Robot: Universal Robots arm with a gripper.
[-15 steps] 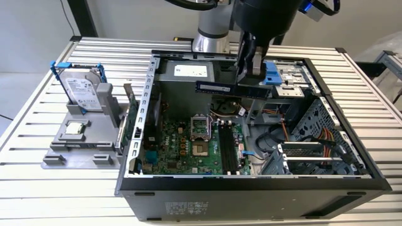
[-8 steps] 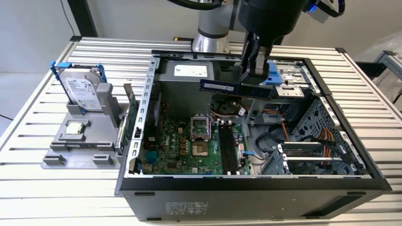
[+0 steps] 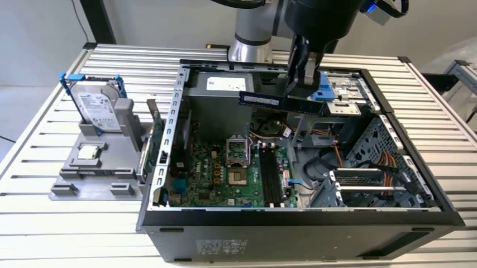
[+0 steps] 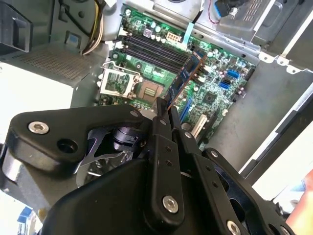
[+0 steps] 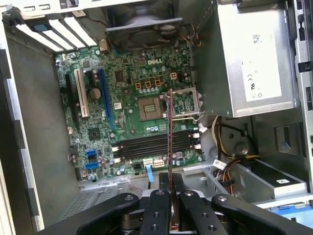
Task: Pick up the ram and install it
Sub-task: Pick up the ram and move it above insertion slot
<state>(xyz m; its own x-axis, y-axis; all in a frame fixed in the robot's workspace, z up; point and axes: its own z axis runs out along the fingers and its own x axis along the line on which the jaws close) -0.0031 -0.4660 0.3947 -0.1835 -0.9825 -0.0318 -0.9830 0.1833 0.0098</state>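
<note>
I hold the ram [image 3: 277, 101], a long dark stick with black chips, level in the air above the open computer case [image 3: 160, 167], over its back half. My gripper [image 3: 302, 95] is shut on the middle part of it. In both wrist views the ram [image 4: 186, 73] [image 5: 170, 132] shows edge-on, sticking out from between the black fingers [image 4: 159, 122] [image 5: 182, 188] over the green motherboard [image 5: 127, 98]. The row of dark memory slots [image 5: 151, 144] [image 3: 270, 176] [image 4: 151, 46] lies below, apart from the stick.
A silver hard drive with blue bracket [image 3: 97, 105] and a small square processor chip [image 3: 89, 152] sit on a grey holder at the exterior view's left. Inside the case are the processor socket [image 5: 149, 107], a grey power supply [image 5: 254, 58], cable bundles [image 3: 372, 164] and a drive cage [image 3: 347, 92].
</note>
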